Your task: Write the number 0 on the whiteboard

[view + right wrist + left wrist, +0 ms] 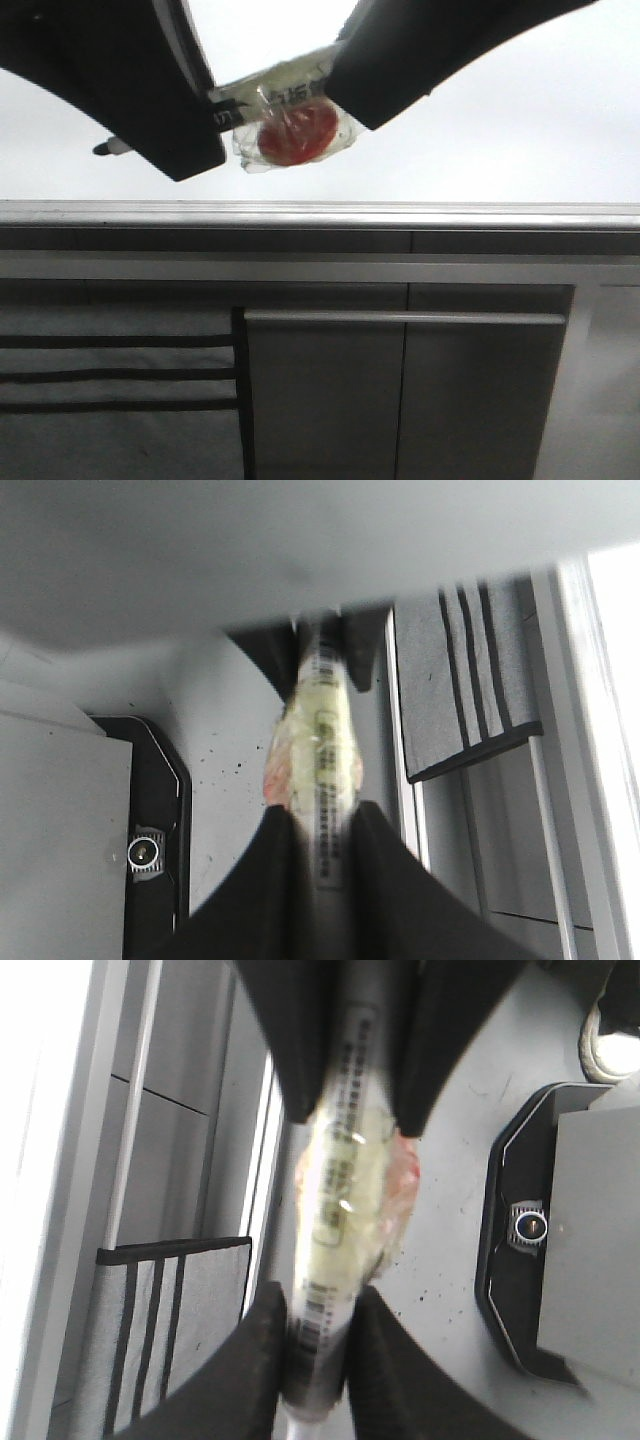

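A marker pen [280,85] wrapped in clear tape, with a red disc [297,133] taped under it, hangs in the air in front of the whiteboard [520,130]. Both grippers hold it. My left gripper [205,125] is shut on its dark end [318,1330], and the black tip [110,147] sticks out past that gripper on the left. My right gripper [350,95] is shut on the other end [325,830]. The number 0 shows in none of the views; the arms hide part of the board.
A grey metal strip [320,212] edges the whiteboard. Below it are dark grey cabinet panels with a long bar handle [400,318] and a striped grey cloth [110,380]. The robot base with a camera lens [528,1226] stands on a speckled grey floor.
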